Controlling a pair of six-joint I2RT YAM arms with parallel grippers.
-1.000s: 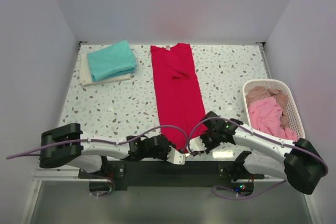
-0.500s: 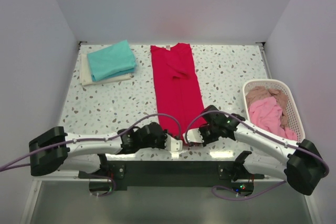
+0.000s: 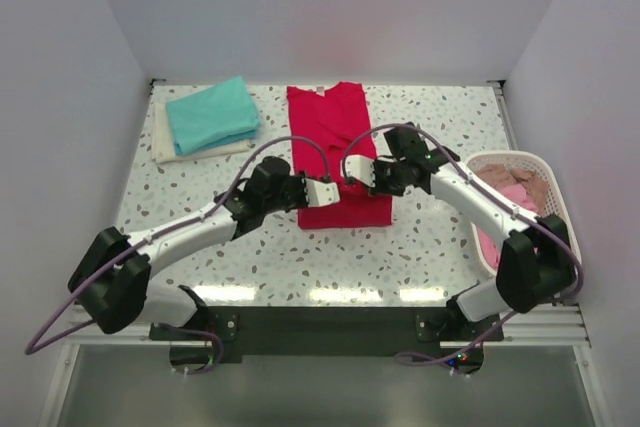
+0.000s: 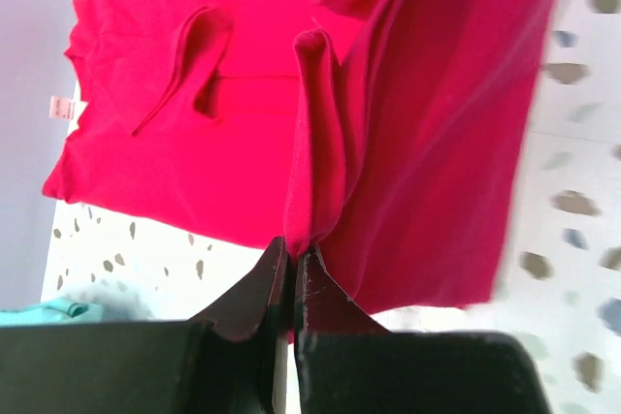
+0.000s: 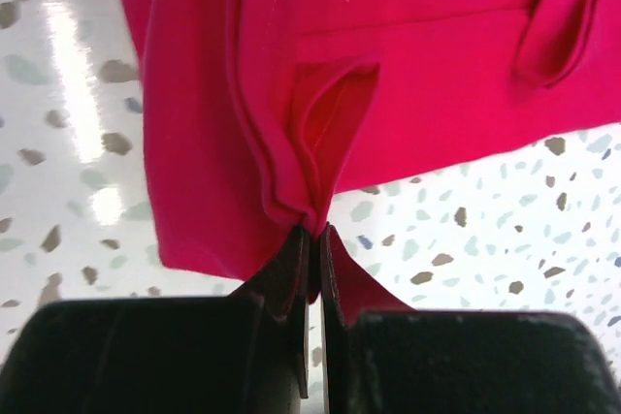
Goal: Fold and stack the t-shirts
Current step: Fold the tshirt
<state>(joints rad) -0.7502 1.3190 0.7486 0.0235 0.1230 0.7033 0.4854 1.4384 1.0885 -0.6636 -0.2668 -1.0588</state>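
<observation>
Left gripper (image 4: 291, 251) and right gripper (image 5: 313, 236) each clenched on the red t-shirt (image 3: 330, 122) hem, mid-fold just right of the teal stack (image 3: 210, 115); risk: thin pinches could slip, or uneven travel could skew the fold.

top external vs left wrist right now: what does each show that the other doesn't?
Only top external: the white basket holding pink tees, the cream tee at the bottom of the folded stack, and the right gripper shut on the red t-shirt. Only left wrist: a close-up of the left gripper pinching a bunched red fold. Both: red t-shirt, left gripper, some of the teal tee, speckled table.
</observation>
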